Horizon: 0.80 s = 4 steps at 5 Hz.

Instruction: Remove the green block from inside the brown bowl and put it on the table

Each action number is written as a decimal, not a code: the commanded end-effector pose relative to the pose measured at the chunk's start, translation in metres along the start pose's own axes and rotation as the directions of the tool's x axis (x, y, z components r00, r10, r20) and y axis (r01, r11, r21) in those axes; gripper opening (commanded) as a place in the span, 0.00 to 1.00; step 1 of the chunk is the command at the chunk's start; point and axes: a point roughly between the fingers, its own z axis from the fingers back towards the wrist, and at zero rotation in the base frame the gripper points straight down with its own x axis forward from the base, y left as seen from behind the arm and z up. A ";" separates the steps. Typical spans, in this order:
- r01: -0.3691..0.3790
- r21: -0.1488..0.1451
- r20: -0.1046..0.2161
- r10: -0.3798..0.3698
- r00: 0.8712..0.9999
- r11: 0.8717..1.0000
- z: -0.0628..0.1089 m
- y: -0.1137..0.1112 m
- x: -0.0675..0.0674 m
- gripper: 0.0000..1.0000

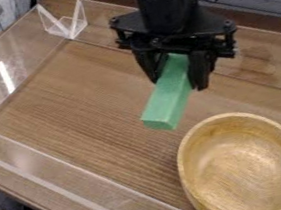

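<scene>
Camera: hand point(173, 63) clamped on green block point(167, 94), out of bowl point(248, 175) near tabletop's point(70, 114) right edge; carrying step now, needs moving over bowl, lowering, then release!

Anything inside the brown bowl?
Bowl looks empty: bare wood inside. Green block is up in the gripper. Ground beneath the bowl is hidden.

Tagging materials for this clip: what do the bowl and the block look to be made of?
Bowl: probably wood, smooth finish, going by its light tan colour and thick rim.

Block: perhaps painted wood or plastic, from its even, plain green; the look doesn't settle which.
</scene>
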 end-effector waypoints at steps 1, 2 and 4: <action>0.015 -0.009 0.046 -0.014 0.999 1.000 0.013 -0.006 0.001 0.00; 0.036 -0.013 0.046 -0.035 0.998 0.999 0.016 -0.011 -0.002 0.00; 0.086 -0.025 0.042 -0.085 0.996 0.996 0.021 -0.018 -0.009 0.00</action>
